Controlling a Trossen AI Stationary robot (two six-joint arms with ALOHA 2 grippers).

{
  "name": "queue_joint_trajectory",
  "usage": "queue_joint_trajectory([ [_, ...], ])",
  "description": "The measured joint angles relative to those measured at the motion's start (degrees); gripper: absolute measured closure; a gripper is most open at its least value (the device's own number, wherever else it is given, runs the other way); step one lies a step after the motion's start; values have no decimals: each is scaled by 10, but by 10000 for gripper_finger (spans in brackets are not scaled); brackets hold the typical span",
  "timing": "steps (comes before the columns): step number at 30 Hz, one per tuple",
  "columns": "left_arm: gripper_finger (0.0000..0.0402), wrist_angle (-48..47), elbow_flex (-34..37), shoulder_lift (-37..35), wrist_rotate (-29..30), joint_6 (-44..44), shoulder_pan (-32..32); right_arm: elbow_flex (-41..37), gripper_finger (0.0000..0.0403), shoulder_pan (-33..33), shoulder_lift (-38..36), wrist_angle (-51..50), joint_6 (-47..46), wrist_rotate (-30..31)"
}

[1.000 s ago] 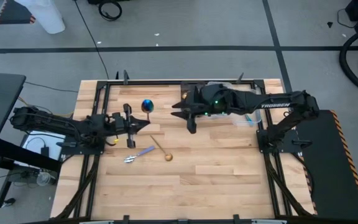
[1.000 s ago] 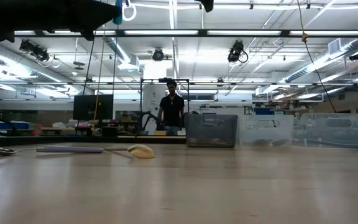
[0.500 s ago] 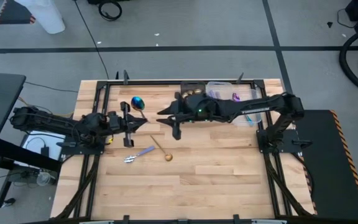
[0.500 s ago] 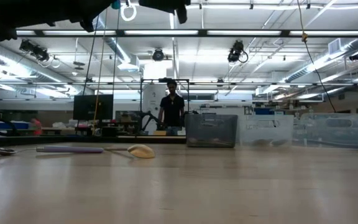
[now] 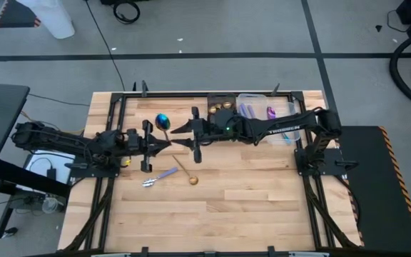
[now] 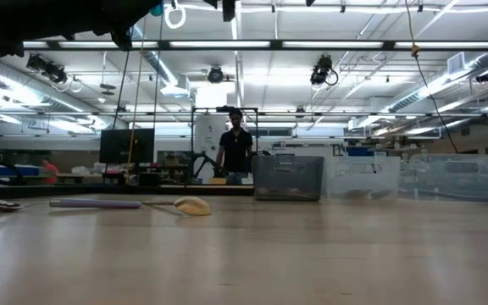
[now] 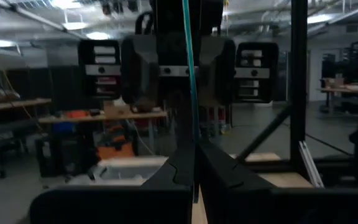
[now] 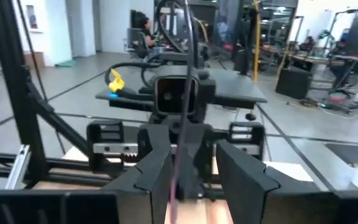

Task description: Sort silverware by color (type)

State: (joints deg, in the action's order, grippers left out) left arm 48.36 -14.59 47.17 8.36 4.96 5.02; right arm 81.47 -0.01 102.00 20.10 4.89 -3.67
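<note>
Right gripper (image 5: 184,135) closer to left gripper (image 5: 164,140).

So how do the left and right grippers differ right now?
The left gripper has its jaws shut on the iridescent spoon; the right gripper has its jaws open and grips nothing. The left arm reaches a short way in; the right arm stretches past the middle of the table. Both grippers are raised off the table, facing each other tip to tip.

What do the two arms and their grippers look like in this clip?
Both are dark, slim, jointed arms. The right arm carries white lettering along its link and a small green light near the wrist. The left gripper and right gripper end in black tapered jaws.
</note>
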Motion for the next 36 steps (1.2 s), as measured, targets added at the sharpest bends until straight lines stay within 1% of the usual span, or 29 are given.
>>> queue_joint_trajectory([
  [2, 386, -8, 0, 10, -1, -12, 0, 0, 265, 1, 4, -3, 0, -9],
  [8, 386, -9, 0, 49, -11, -32, 1, 0, 265, 8, 28, 39, 9, -11],
  [14, 386, 23, 0, 53, -10, -23, 1, 0, 274, 13, 29, 29, 11, -6],
  [26, 386, 31, 0, 53, -12, -8, 1, 0, 330, 17, 26, 17, 11, -2],
  [28, 386, 34, 0, 53, -13, 1, 1, 0, 347, 17, 26, 15, 4, -1],
  [31, 386, 38, 0, 53, -14, 11, 0, 0, 384, 17, 25, 9, -10, 12],
  [33, 386, 41, 0, 53, -16, 13, 0, 0, 390, 17, 25, 9, -11, 13],
  [36, 386, 41, 0, 53, -19, 17, 0, 0, 389, 17, 24, 9, -22, 26],
])
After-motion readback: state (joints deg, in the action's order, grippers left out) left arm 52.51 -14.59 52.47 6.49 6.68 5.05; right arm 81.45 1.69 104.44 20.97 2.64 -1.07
